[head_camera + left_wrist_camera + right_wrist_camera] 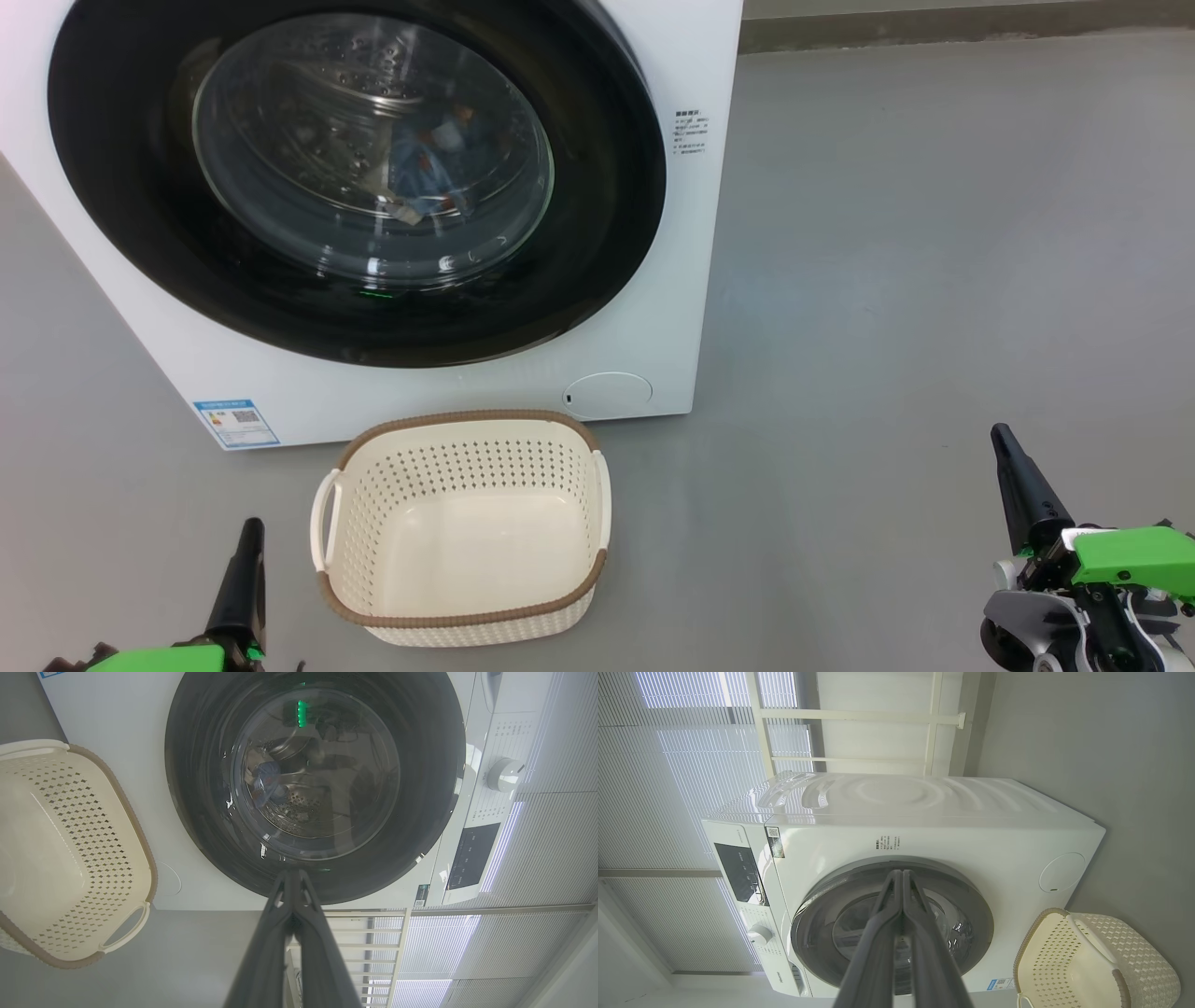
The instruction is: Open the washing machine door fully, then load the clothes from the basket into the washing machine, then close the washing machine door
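While the washing machine door (597, 168) encloses the clothes (425, 166), left gripper (252, 537) and right gripper (1006, 450), fingers (266, 952) pinched together, flank the basket (457, 620).

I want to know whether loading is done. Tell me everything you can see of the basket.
The basket is small, of cream plastic, with diamond holes in its sides, a brown woven-look rim and a white handle at each end. It is empty, its smooth bottom bare. It stands upright on the grey floor, close before the washing machine, below the shut door. The left claw and right claw are clear of it.
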